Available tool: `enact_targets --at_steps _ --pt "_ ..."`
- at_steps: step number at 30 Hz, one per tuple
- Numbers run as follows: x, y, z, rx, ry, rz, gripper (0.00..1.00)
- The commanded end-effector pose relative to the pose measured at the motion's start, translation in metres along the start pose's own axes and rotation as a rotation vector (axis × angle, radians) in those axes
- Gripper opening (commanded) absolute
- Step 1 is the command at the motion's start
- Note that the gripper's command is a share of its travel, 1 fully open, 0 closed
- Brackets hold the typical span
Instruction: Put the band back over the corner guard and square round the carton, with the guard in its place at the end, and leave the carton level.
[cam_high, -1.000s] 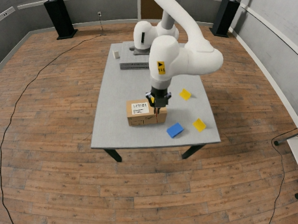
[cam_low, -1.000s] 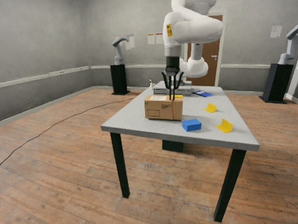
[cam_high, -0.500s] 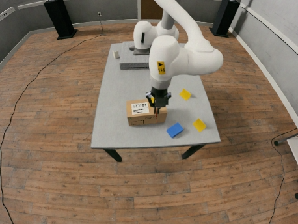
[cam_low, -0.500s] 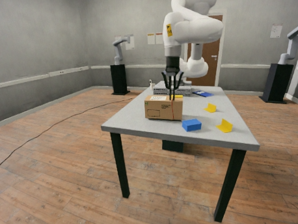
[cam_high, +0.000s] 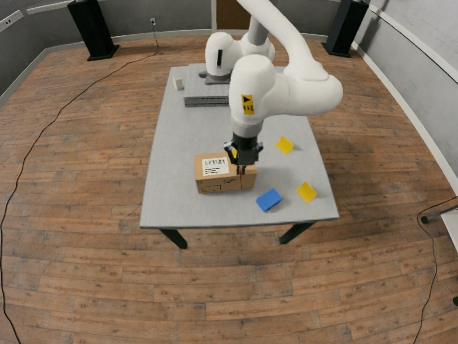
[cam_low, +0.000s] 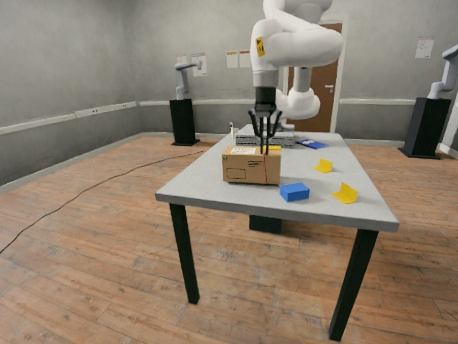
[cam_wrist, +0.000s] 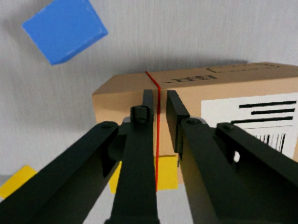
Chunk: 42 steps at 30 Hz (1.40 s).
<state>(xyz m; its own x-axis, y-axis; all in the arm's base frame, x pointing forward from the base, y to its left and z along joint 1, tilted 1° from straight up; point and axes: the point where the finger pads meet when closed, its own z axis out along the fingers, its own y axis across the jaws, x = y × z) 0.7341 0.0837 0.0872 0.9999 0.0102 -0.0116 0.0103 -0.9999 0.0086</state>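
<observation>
The brown carton (cam_high: 220, 185) (cam_low: 242, 172) (cam_wrist: 116, 107) sits flat on the table, its white label up. The thin red band (cam_high: 240, 182) (cam_low: 265, 171) (cam_wrist: 158, 142) runs across the top near one end and down the front face. The yellow corner guard (cam_high: 234, 153) (cam_low: 274, 148) (cam_wrist: 168, 172) is at the carton's rear top edge; the band crosses over it in the wrist view. My gripper (cam_high: 241, 172) (cam_low: 264, 152) (cam_wrist: 159, 103) points down at the carton top, fingers slightly apart, one on each side of the band, with small gaps. Whether the tips touch the cardboard is unclear.
A blue block (cam_high: 269, 199) (cam_low: 295, 191) (cam_wrist: 65, 30) lies beside the carton's guard end. Two loose yellow angle pieces, one nearer (cam_high: 306, 191) (cam_low: 345, 193) and one farther (cam_high: 285, 145) (cam_low: 324, 165), lie to the right. A grey ribbed unit (cam_high: 205, 101) (cam_low: 246, 138) stands behind.
</observation>
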Motion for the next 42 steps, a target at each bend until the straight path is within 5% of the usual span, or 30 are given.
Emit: enact_targets --at_steps 1,42 --pt "0.0005 -0.0001 -0.0009 0.001 0.002 0.0 0.18" --pt "0.0005 -0.0001 0.0035 0.001 0.002 0.0 0.18"
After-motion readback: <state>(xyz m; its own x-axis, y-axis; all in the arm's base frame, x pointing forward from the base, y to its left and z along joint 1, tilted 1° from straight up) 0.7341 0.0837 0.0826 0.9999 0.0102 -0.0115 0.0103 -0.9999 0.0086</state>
